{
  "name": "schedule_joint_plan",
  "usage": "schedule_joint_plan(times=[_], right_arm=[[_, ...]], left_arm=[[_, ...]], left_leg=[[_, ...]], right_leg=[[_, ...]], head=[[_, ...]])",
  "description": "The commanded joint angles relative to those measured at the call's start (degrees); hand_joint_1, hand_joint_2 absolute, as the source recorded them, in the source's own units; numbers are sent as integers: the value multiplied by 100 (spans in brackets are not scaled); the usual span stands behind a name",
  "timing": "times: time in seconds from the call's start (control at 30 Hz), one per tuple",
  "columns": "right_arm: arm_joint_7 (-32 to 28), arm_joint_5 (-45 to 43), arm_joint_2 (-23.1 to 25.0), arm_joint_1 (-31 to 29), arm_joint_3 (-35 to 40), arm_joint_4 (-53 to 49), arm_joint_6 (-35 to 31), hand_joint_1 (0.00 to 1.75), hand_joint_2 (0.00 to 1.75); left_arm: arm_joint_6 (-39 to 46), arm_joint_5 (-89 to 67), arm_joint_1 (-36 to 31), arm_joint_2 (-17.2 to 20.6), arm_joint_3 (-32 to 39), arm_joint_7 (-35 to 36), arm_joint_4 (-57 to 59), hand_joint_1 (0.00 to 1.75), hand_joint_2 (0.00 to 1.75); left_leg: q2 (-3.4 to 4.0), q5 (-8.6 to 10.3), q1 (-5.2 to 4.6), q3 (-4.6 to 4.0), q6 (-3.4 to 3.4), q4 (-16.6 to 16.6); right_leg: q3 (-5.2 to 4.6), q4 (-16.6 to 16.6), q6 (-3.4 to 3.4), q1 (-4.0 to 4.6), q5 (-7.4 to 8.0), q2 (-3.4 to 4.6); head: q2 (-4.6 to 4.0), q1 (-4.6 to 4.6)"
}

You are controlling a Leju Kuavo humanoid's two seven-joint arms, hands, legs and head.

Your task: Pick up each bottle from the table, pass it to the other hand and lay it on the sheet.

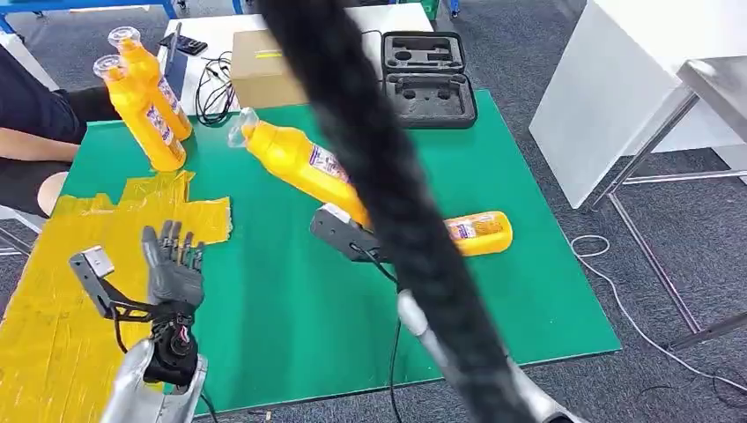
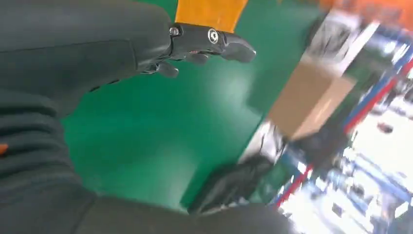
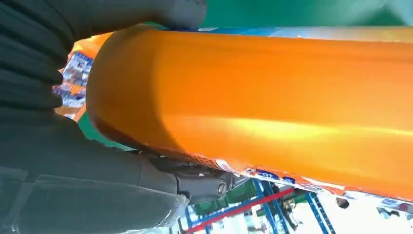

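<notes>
Right hand [image 3: 73, 146]: wrapped around the base end of a yellow bottle, which it holds in the air above the green mat; in the right wrist view a thumb presses one side of the bottle and darker fingers [image 3: 204, 183] curl under the other. In the head view a thick black cable [image 1: 388, 203] crosses in front of the hand and covers it.
Held bottle [image 1: 304, 163]: tilted, its long axis running diagonally, clear cap end higher and aimed toward the two standing bottles, base end lower and toward the robot.
Left hand [image 1: 172, 264]: holds nothing, fingers straight and pointing away from the robot; it hovers at the edge of the yellow sheet where sheet meets green mat. It is well apart from the held bottle.
Yellow sheet [image 1: 53, 308]: crinkled, lying over the left part of the green mat, just beside the left hand.
Green mat [image 1: 291, 300]: covers the table.
Lying bottle [image 1: 480, 231]: on its side on the green mat, to the right of the held bottle, long axis roughly left to right; which end bears the cap cannot be told.
Standing bottles [image 1: 141, 110]: two, upright, touching or nearly so, on the far left corner of the green mat, behind the yellow sheet.
Beyond the mat: a cardboard box [image 1: 260, 66] and an open black case [image 1: 427, 77].
Person's arm [image 1: 35, 145]: at the left edge, beside the standing bottles.
</notes>
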Motion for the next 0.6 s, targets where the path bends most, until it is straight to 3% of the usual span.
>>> schedule_joint_plan(times=[0.03, 0.6], right_arm=[[-16, 18, 506, -556, 358, 679, 330, 175, 175], [136, 125, 938, -755, 1008, 1537, 762, 175, 175]], left_arm=[[-90, 70, -218, -148, -445, 83, -223, 0, 175], [-86, 30, -263, -235, -553, 140, -548, 0, 175]], left_leg=[[3, -9, 5, 9, -16, 8], [-8, -7, 10, 11, -15, 3]], right_leg=[[9, 7, -2, 5, -9, -8], [16, 1, -3, 9, -9, -13]], head=[[0, 0], [0, 2]])
